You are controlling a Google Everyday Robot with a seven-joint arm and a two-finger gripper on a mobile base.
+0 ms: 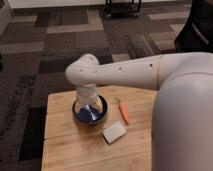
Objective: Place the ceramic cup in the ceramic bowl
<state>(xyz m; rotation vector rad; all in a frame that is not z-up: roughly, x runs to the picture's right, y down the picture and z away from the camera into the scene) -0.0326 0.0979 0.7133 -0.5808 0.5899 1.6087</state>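
Over the ceramic bowl point(93, 117) on the wooden table point(65, 145), the end effector point(86, 103), grip state indiscernible.

Wooden table point(65, 146) carries ceramic bowl point(95, 115), orange carrot point(124, 114), pale sponge point(114, 132); hand point(88, 104) at bowl.

You've got the ceramic bowl point(99, 115) upright on the wooden table point(65, 145), approx 11 o'clock of the tabletop's centre. It's wide, shallow and round, glossy dark blue inside w/ pale streaks and a darker rim. The gripper point(86, 104) hangs well above the bowl's middle. Ceramic cup: can't make it out there, so pose unknown.
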